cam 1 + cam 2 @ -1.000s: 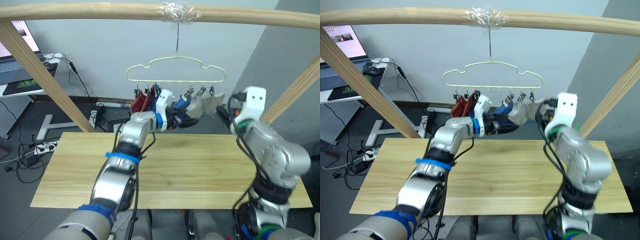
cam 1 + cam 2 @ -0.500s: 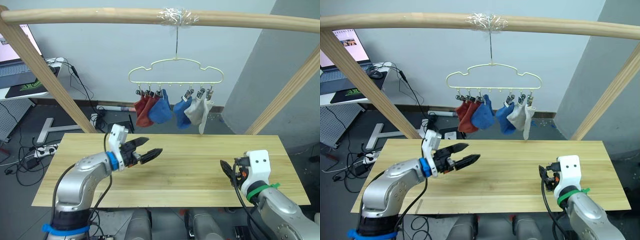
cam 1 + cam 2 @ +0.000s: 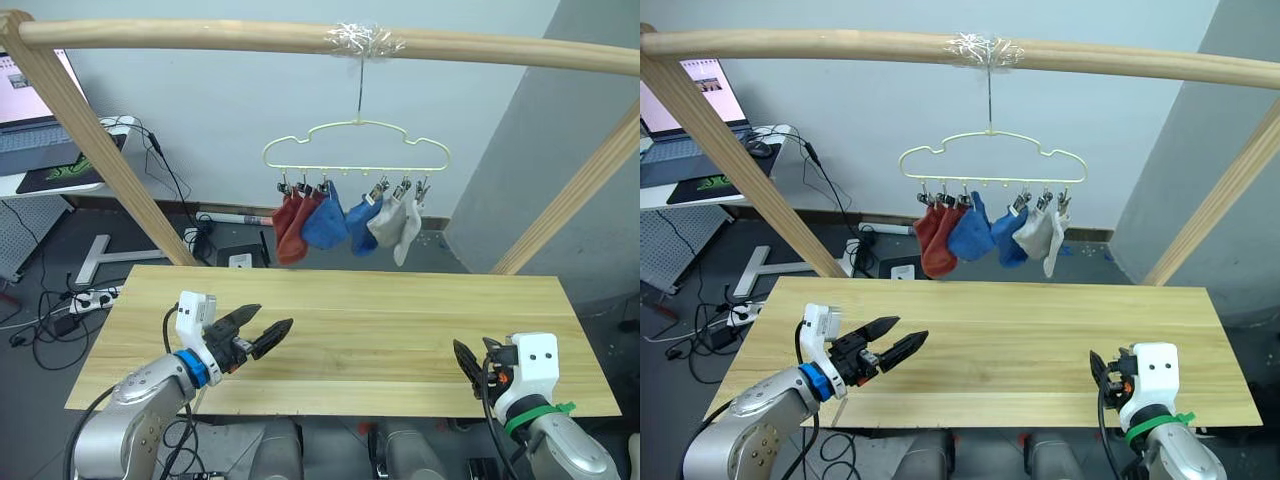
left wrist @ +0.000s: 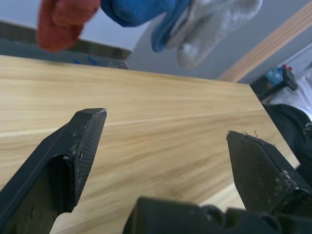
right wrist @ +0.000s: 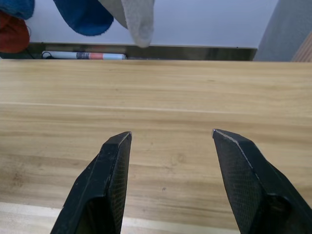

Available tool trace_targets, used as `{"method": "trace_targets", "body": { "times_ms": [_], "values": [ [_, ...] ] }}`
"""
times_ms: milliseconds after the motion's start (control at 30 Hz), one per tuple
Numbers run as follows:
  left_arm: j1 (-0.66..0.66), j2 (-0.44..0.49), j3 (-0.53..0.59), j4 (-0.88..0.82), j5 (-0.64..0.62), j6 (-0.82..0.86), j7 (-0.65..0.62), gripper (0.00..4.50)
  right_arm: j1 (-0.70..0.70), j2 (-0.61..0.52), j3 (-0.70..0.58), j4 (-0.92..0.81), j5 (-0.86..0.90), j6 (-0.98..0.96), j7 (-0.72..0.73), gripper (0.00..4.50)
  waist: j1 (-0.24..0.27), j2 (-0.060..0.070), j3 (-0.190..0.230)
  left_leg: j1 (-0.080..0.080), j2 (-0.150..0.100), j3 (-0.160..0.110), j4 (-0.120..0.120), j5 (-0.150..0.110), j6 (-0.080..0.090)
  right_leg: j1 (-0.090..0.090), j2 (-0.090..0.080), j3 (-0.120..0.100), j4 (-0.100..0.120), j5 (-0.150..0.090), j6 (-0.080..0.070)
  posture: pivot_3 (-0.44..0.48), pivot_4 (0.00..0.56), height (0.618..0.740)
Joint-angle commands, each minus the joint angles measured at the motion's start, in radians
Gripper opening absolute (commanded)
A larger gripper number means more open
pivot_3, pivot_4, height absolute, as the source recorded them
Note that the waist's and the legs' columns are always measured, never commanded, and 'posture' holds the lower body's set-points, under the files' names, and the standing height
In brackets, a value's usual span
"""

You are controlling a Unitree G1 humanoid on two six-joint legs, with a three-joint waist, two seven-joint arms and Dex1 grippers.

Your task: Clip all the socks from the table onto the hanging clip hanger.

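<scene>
The pale yellow-green clip hanger (image 3: 355,141) hangs by its hook from the wooden pole. Several socks are clipped along it: two rust red (image 3: 289,226), two blue (image 3: 326,222) and two light grey (image 3: 388,225). They dangle above the far edge of the table (image 3: 400,310), whose plank top carries no sock. Low over the front left of the table, my left gripper (image 3: 902,338) is open and holds nothing. My right gripper (image 5: 170,134) is open and empty too, low at the front right (image 3: 466,361).
A thick wooden pole (image 3: 200,34) spans the top on slanted wooden legs (image 3: 110,160) at both sides. A white desk with a laptop (image 3: 40,120) stands at the far left, with cables (image 3: 60,300) on the floor beneath.
Both arms have come down from the hanger to the table's front edge. The last grey sock, held up at the clips a second ago, now hangs free.
</scene>
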Motion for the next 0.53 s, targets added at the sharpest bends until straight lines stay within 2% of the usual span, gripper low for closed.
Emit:
{"method": "trace_targets", "body": {
  "times_ms": [33, 533],
  "values": [
    [0.006, 0.005, 0.001, -0.040, -0.013, -0.037, 0.016, 4.48, 0.005, -0.006, -0.002, -0.011, 0.008, -0.020, 0.011, 2.73, 0.004, 0.000, 0.000, 0.000, 0.000, 0.000, 0.000, 0.000, 0.000, 0.000, 0.000, 0.000, 0.000, 0.000, 0.000, 0.113, 0.161, 0.740],
    [-0.020, 0.029, -0.014, -0.016, -0.021, -0.076, 0.035, 4.48, -0.007, -0.014, -0.002, -0.003, 0.015, -0.008, 0.010, 2.73, 0.016, 0.000, -0.001, -0.002, 0.000, 0.001, -0.001, -0.001, 0.000, 0.001, 0.000, 0.000, -0.007, 0.000, 0.000, 0.110, 0.160, 0.740]
  ]
}}
